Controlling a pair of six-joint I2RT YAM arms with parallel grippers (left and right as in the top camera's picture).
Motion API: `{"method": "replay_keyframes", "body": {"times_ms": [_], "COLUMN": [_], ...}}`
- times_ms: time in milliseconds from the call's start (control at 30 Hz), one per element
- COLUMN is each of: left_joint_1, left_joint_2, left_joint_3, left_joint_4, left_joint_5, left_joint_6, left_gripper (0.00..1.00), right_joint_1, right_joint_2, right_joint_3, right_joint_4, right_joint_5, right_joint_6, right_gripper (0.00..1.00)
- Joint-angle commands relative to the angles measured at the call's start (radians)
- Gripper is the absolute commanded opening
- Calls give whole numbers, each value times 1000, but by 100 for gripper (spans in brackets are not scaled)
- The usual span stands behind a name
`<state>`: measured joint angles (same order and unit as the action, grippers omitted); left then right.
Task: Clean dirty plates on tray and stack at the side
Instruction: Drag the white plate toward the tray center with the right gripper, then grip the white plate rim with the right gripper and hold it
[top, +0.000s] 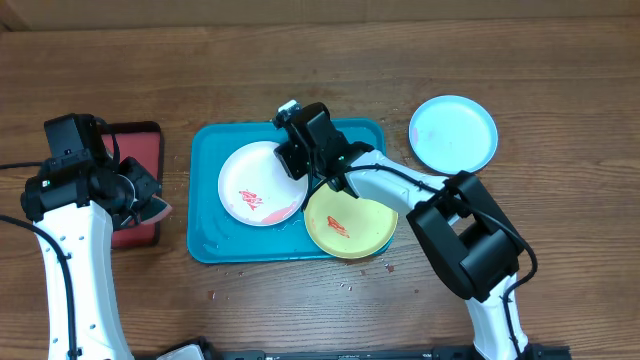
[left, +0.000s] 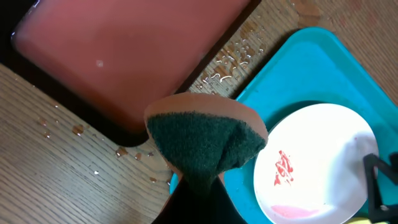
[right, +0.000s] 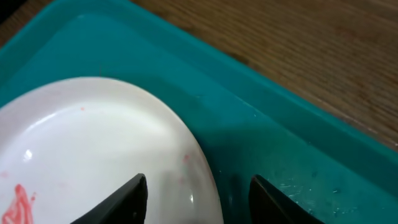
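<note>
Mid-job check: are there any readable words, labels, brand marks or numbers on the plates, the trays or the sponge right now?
None: no view shows readable text.
The white plate, yellow-green plate, pale blue plate, teal tray, red tray and sponge all look unprinted.
The red marks on the white and yellow-green plates are smears, not writing.
</note>
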<state>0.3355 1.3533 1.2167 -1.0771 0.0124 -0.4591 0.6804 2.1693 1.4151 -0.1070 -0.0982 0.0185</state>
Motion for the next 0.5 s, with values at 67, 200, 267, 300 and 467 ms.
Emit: {"method": "replay_keyframes", "body": {"times_ms": [67,200,267,300,467], "left_joint_1": [-3,-3,-3,-3,-3], "left_joint_2": [0,0,0,0,0], "left_joint_3": [-6,-6,-6,-6,-6], "left_joint_4": [9,8,8,8,8], "left_joint_5": [8,8,8,8,8], "left_joint_6": [31,31,33,33,33], "left_gripper": [4,4,4,4,4], "right_joint_1": [-6,-10,-14,-16,-19], "right_joint_2": [19,19,19,23,93], "right_joint_3": [94,151,154,154,175], "right_joint_4": [-143,-222,-227,-229,-262], "right_joint_5": [-15,-15,-20,-26,-61], "right_joint_6": [0,-1,0,0,0], "right_gripper": [55,55,54,54,53]}}
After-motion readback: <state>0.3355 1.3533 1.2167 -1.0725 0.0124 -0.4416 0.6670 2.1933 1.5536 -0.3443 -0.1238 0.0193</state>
